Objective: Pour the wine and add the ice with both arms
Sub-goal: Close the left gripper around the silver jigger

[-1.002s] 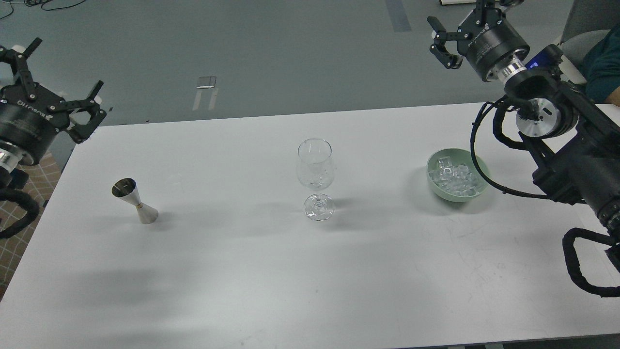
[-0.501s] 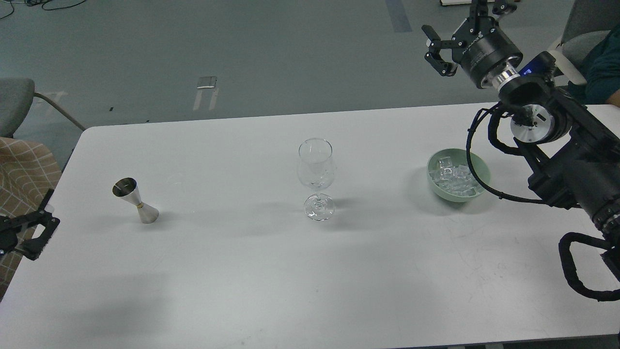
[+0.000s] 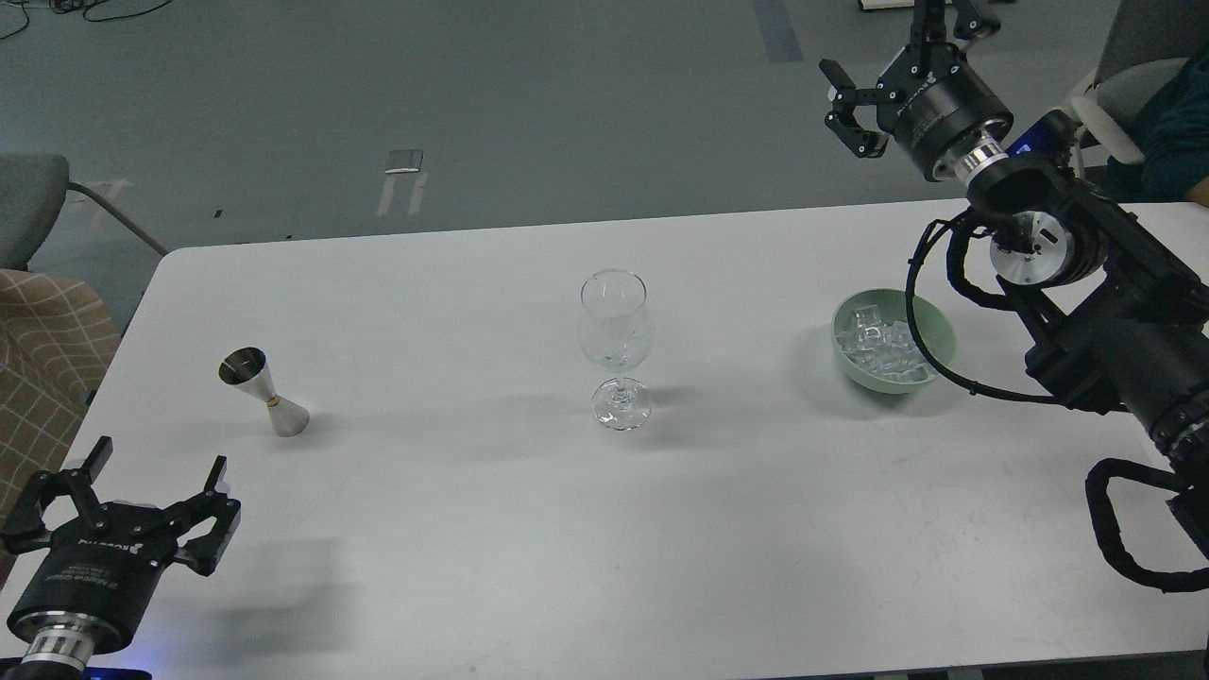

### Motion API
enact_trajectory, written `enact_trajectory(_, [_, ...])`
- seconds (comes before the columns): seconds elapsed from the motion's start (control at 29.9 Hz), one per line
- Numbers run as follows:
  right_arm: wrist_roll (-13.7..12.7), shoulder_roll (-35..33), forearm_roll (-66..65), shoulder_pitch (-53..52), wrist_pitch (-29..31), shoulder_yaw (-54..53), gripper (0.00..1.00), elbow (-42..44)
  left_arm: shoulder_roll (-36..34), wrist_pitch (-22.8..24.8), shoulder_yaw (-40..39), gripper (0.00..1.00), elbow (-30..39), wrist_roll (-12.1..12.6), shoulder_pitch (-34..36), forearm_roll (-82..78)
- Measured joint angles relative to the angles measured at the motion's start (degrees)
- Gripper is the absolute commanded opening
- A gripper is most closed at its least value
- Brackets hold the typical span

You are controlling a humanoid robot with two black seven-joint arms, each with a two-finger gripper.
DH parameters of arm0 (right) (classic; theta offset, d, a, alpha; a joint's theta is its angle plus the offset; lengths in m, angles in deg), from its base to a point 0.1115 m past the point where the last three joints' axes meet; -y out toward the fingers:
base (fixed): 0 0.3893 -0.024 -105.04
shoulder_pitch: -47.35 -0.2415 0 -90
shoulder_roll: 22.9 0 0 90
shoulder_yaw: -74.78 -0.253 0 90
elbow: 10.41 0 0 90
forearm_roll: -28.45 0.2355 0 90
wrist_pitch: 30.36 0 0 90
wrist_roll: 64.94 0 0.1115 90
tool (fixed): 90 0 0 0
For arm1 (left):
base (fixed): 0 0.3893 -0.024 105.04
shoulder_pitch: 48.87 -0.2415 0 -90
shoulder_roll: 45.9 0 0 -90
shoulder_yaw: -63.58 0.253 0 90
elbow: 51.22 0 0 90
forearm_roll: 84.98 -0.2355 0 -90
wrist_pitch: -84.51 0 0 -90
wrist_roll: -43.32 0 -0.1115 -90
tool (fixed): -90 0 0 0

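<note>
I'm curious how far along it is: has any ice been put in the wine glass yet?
No, the wine glass stands empty, and the ice all sits in the green bowl.

White table: jigger, glass, bowl.

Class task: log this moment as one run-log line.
left pincer: open, empty, near table's front-left | right pincer: open, raised beyond bowl | ice: in bowl | glass: empty, upright
</note>
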Motion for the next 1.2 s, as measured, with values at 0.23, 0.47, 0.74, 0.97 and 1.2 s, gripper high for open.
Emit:
enact_trajectory(0.23, [0.0,-0.2,-0.19,0.05,-0.23,0.0,1.0,-0.08,1.43,-2.96,0.11,0.98,-6.38,0.19,7.63,-1.49])
enact_trajectory(0.47, [0.0,-0.12,-0.37,0.05,-0.55,0.08,1.0,-0.05,1.99,-3.76,0.03,0.98,-11.87,-0.14,11.63,-3.28])
enact_trajectory(0.74, [0.0,0.18,-0.5,0.05,-1.12,0.95,1.0,0.13,5.08,-3.92,0.15,0.99,-16.47,-0.22,16.94,-6.37])
enact_trajectory(0.97, [0.0,0.18,-0.51,-0.03,-1.25,1.88,1.0,0.13,6.53,-3.95,1.13,0.99,-21.28,-0.27,20.62,-9.2])
enact_trajectory(1.2, [0.0,-0.08,-0.51,-0.04,-1.25,1.95,1.0,0.11,6.55,-3.71,0.97,0.99,-26.76,-0.4,25.75,-9.35])
